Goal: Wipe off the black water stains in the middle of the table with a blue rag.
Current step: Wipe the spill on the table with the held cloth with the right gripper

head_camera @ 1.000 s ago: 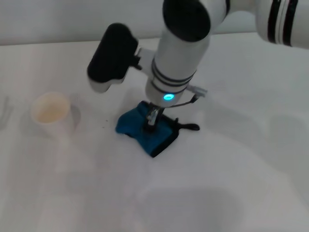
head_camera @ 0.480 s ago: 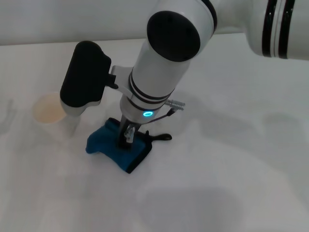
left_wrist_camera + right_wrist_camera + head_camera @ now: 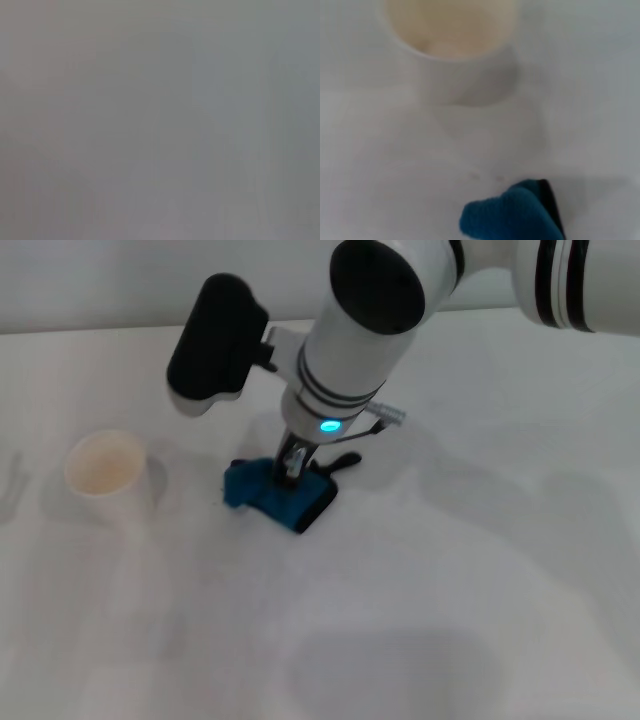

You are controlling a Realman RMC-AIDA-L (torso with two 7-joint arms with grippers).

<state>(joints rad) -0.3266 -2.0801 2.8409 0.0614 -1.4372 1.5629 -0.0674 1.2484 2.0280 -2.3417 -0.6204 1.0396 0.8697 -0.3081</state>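
Observation:
The blue rag (image 3: 270,495) lies bunched on the white table (image 3: 480,570), its black loop (image 3: 345,462) pointing right. My right gripper (image 3: 292,464) comes down at a slant onto the rag and is shut on its top, pressing it to the table. In the right wrist view the rag's blue end (image 3: 510,217) shows with a black edge. No dark blotch shows; only tiny faint specks (image 3: 473,175) lie on the table beside the rag. My left gripper is out of view, and the left wrist view is plain grey.
A white paper cup (image 3: 103,468) stands on the table to the left of the rag; it also shows at the top of the right wrist view (image 3: 450,45), close to the rag. The table's far edge (image 3: 100,332) runs behind the arm.
My right gripper dragged the rag left and toward me, then back right and away. The rag now lies slightly left of and farther back than a second ago.

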